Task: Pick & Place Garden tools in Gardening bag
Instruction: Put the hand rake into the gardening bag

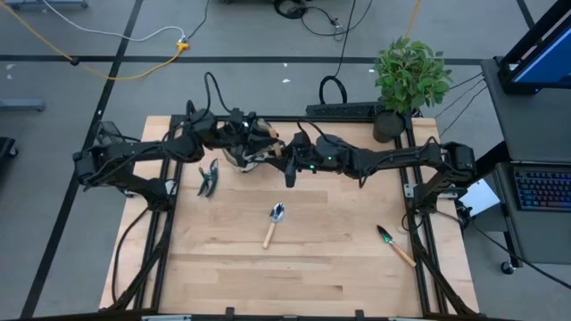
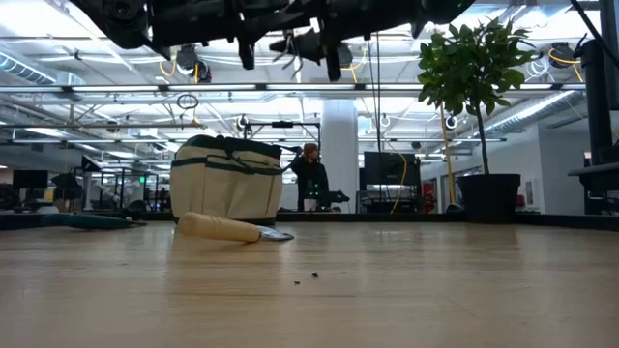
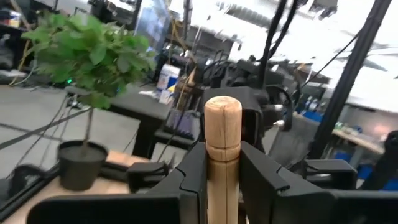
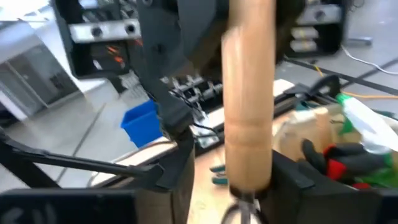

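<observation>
Currently wooden table (image 1: 294, 267) in an open lab, potted plant (image 1: 409, 76) at its far right corner, a person (image 2: 310, 174) far behind. Gardening bag (image 1: 250, 143) sits far-centre; pruning shears (image 1: 209, 178), silver trowel (image 1: 273, 223) and green-bladed trowel (image 1: 394, 244) lie loose on the boards. Both arms reach over the bag. Left gripper (image 3: 222, 168) is clamped on a wooden tool handle (image 3: 222, 143). Right gripper (image 4: 249, 186): a handle sits between its fingers, grip unclear.

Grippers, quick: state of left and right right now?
Left gripper: shut on a round-ended light wooden tool handle, above the beige fabric gardening bag.
Right gripper: cannot tell; a wooden handle stands between its fingers.
</observation>
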